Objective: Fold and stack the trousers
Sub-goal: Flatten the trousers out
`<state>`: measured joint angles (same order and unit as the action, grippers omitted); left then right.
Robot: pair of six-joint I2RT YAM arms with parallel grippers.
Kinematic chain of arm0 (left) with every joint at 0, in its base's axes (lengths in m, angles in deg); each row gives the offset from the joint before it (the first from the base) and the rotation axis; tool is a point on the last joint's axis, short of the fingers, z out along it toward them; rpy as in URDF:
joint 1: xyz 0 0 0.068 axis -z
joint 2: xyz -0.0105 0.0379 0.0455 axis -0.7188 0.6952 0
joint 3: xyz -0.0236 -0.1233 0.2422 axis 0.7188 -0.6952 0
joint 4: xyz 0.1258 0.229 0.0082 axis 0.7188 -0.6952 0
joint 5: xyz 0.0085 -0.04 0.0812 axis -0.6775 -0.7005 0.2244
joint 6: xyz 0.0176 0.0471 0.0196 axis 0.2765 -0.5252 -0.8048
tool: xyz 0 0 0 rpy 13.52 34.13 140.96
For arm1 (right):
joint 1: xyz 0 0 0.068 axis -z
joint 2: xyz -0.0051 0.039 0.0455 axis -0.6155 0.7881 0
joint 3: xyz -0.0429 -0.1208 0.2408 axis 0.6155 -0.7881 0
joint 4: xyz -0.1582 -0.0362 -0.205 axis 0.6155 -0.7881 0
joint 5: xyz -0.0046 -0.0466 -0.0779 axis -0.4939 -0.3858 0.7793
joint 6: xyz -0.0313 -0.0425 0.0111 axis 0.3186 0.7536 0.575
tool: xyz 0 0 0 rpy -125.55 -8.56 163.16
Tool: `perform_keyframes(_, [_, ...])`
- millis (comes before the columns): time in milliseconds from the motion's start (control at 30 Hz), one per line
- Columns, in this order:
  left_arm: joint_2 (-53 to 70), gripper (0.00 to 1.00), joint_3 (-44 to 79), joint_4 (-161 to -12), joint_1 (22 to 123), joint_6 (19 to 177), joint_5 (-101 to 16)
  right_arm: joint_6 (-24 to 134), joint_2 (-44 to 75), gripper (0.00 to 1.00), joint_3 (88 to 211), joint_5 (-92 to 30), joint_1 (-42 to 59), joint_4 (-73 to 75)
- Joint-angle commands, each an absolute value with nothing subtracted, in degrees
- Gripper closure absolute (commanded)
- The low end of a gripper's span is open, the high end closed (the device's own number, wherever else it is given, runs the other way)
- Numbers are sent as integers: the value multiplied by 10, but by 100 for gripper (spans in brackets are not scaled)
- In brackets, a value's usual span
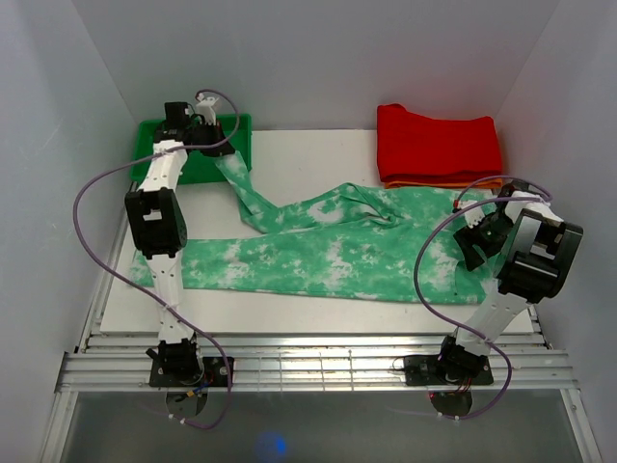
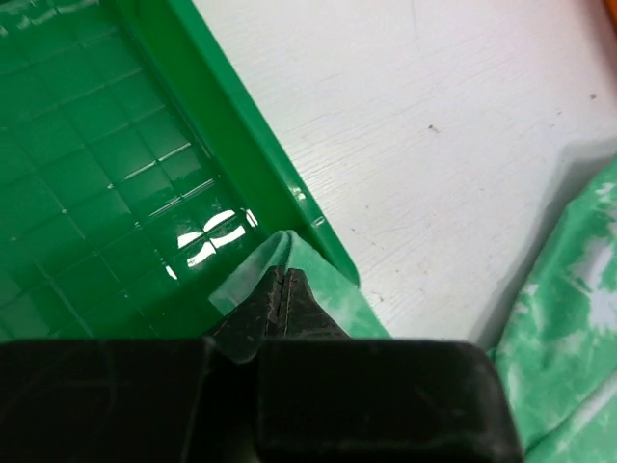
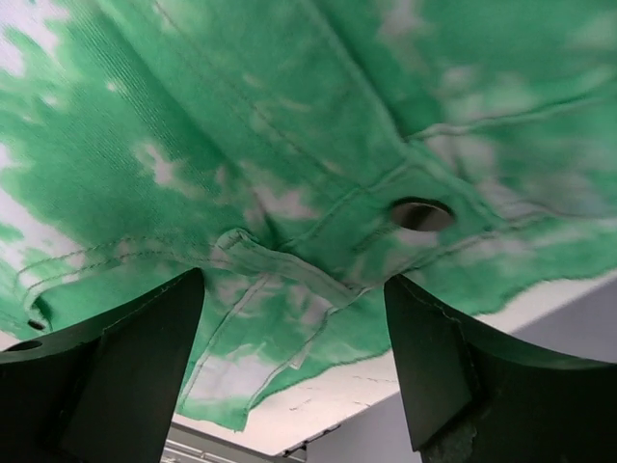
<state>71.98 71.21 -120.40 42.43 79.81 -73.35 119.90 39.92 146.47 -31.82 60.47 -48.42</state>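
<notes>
The mint green tie-dye trousers [image 1: 328,246] lie spread across the white board, waist to the right, one leg along the front and the other running back left to the green tray [image 1: 198,169]. My left gripper [image 1: 216,147] is at that far leg's end. In the left wrist view its jaws [image 2: 280,275] are shut, pinching the cloth hem [image 2: 333,289] at the tray's rim [image 2: 241,145]. My right gripper [image 1: 472,246] hovers over the waist end. The right wrist view shows it open [image 3: 294,280], fingers wide apart above the waistband [image 3: 289,116] and an eyelet [image 3: 421,214], holding nothing.
A folded red garment [image 1: 439,145] rests on an orange one [image 1: 434,181] at the back right, just beyond the trousers' waist. White walls close in the left, back and right. The board's front edge [image 1: 318,323] meets a metal rail by the arm bases.
</notes>
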Motion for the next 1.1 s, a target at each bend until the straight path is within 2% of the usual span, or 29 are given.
perform_keyframes(0, [566, 100, 704, -1211, 402, 798, -747, 1220, 417, 20, 1412, -278, 606, -443])
perform_keyframes(167, [448, 100, 611, -1223, 325, 782, -753, 1257, 420, 21, 1363, -212, 608, -392])
perform_keyframes(467, [255, 100, 310, -1275, 174, 656, -759, 1308, 417, 23, 1352, -165, 646, -391])
perform_keyframes(633, [218, 100, 138, -1238, 127, 600, -733, 1377, 387, 24, 1340, -167, 680, -424])
perform_keyframes(700, [229, 100, 112, -1215, 125, 594, -719, 1396, 373, 23, 1354, -187, 686, -471])
perform_keyframes(800, [256, 100, 106, -1208, 119, 595, -729, 1426, 349, 17, 1397, -283, 691, -557])
perform_keyframes(1000, [272, 100, 161, -1198, 119, 618, -749, 1470, 327, 17, 1534, -424, 691, -702])
perform_keyframes(1067, [289, 100, 186, -1198, 119, 630, -746, 1459, 328, 17, 1561, -452, 690, -701])
